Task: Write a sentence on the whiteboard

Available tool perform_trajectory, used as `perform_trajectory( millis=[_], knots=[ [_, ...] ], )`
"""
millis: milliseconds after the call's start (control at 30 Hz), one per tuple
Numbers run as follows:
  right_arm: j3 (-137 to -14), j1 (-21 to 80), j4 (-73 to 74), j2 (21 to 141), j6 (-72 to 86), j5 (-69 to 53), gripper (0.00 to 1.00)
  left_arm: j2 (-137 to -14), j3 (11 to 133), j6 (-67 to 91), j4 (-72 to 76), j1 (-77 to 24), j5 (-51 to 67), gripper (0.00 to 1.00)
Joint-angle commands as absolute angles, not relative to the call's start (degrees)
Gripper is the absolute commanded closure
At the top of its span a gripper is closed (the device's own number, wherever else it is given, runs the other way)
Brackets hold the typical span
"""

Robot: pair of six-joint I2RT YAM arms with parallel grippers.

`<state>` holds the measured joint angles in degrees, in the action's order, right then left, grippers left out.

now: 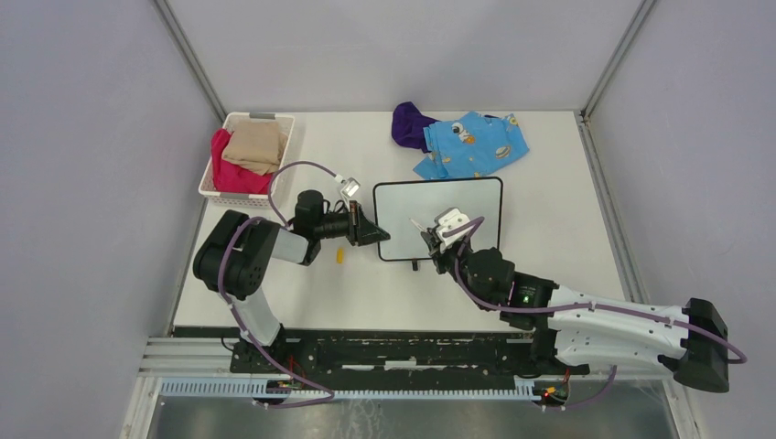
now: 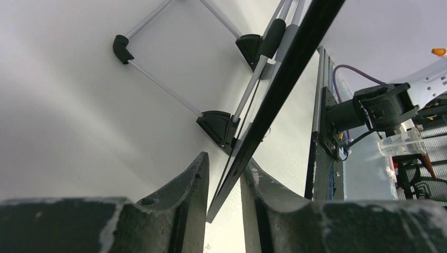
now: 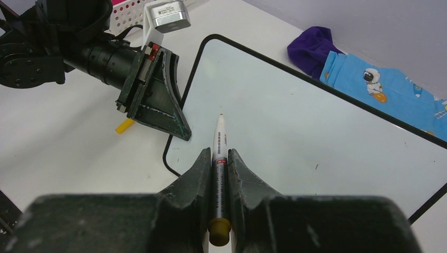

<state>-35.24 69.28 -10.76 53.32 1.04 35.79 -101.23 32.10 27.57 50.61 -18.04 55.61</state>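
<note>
The whiteboard (image 1: 476, 197) lies at the table's middle, white with a thin black frame, and shows in the right wrist view (image 3: 295, 110). No orange sentence shows on it. My left gripper (image 1: 375, 234) is closing on the board's left edge; in the left wrist view (image 2: 224, 161) the black edge (image 2: 284, 79) runs between its fingers. My right gripper (image 1: 428, 238) is shut on a white marker (image 3: 219, 137) with a yellow end. The marker's tip points at the board's near-left part, just above the surface. I cannot tell if it touches.
A small yellow cap (image 1: 339, 256) lies on the table left of the board. A white basket (image 1: 209, 174) with pink and tan cloths stands at the far left. A blue patterned cloth (image 1: 471, 142) and a purple cloth (image 1: 409, 123) lie behind the board.
</note>
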Motion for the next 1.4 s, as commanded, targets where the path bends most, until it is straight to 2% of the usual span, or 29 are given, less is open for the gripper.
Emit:
perform_trajectory(
  millis=[0,800,1367],
  knots=[
    [-37.5,69.5,-14.4,53.4,0.5,35.9,1.00,-100.4,33.5,25.3,51.3,-18.2,55.7,0.67],
    [-45.2,69.5,-18.4,66.6,-1.3,48.2,1.00,-100.0,33.5,25.4,51.4,-18.3,55.7,0.75],
    [-47.0,66.4,-18.8,70.7,1.3,46.6,1.00,-99.9,33.7,25.0,50.5,-18.3,55.6,0.77]
  ],
)
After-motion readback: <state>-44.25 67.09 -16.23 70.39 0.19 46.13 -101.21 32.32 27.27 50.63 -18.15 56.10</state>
